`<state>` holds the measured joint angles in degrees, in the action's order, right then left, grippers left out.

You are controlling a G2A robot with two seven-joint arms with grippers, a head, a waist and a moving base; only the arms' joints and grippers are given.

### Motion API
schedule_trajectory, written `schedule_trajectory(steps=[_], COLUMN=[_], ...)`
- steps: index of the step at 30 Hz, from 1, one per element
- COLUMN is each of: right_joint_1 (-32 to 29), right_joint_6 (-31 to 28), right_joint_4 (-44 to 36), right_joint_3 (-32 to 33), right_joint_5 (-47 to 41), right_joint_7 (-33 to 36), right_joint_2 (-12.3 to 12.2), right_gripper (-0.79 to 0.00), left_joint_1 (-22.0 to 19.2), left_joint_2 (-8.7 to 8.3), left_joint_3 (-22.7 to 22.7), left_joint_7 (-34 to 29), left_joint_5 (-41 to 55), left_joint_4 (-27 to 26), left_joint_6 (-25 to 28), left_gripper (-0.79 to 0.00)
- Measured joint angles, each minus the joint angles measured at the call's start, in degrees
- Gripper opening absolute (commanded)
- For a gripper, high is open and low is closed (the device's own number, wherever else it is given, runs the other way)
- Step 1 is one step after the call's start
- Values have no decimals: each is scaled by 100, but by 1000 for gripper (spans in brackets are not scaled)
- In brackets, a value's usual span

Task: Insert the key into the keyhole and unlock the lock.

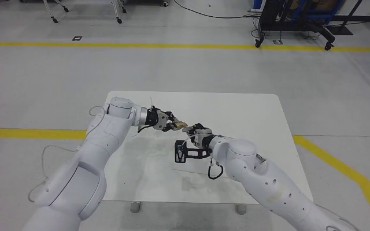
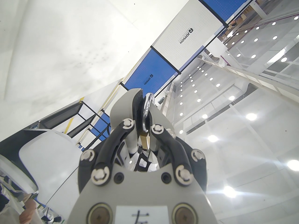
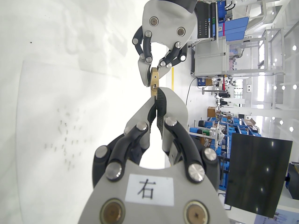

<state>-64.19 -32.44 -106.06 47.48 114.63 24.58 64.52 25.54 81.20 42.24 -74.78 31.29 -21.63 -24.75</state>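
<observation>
A small brass padlock (image 1: 180,125) hangs in the air above the white table (image 1: 248,110), with my left gripper (image 1: 172,123) shut on it. In the left wrist view its fingers (image 2: 121,110) clamp the silver shackle (image 2: 147,104), and the brass body (image 2: 145,141) points toward my right gripper. My right gripper (image 3: 156,94) faces it tip to tip, shut, its pads (image 3: 161,108) pressed on something thin that I take for the key, hidden between them. Its tips touch the padlock (image 3: 154,75) just beside the keyhole (image 3: 153,86). The left gripper (image 3: 154,79) holds the lock from the far side.
A black open-frame bracket is fixed to my right wrist. The table's far edge and right half lie bare. Yellow floor lines run beyond the table.
</observation>
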Motion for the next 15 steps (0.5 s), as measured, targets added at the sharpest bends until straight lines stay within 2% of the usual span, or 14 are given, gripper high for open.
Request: schedule_trajectory(steps=[15], right_joint_1=[-2], right_joint_6=[-129], right_joint_4=[-55], right_joint_3=[-55], right_joint_5=[106], right_joint_7=[169], right_joint_2=[99], right_gripper=[-785], left_joint_1=[-1], left_joint_2=[20], left_joint_3=[75], left_joint_7=[-39], left_joint_5=[-59], left_joint_4=[46], left_joint_6=[-22], left_gripper=[-785])
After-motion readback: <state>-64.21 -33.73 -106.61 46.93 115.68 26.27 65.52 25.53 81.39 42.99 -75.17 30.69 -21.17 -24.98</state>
